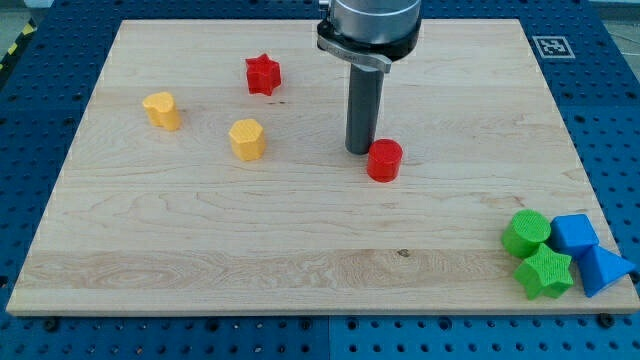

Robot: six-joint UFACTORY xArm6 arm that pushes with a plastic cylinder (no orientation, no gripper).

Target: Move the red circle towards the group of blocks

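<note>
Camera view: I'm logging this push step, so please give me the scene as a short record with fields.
target: red circle block, near the board's middle
my tip, at the red circle's upper-left edge
goal group: green cylinder block, green star block, blue cube block, blue triangular block, at the view's bottom right
other blocks: red star block, two yellow blocks, at the view's upper left
surface: wooden board

Pale wooden board (200, 250) on a blue perforated table (600, 100) (black-and-white marker (551, 46) at corner).
</note>
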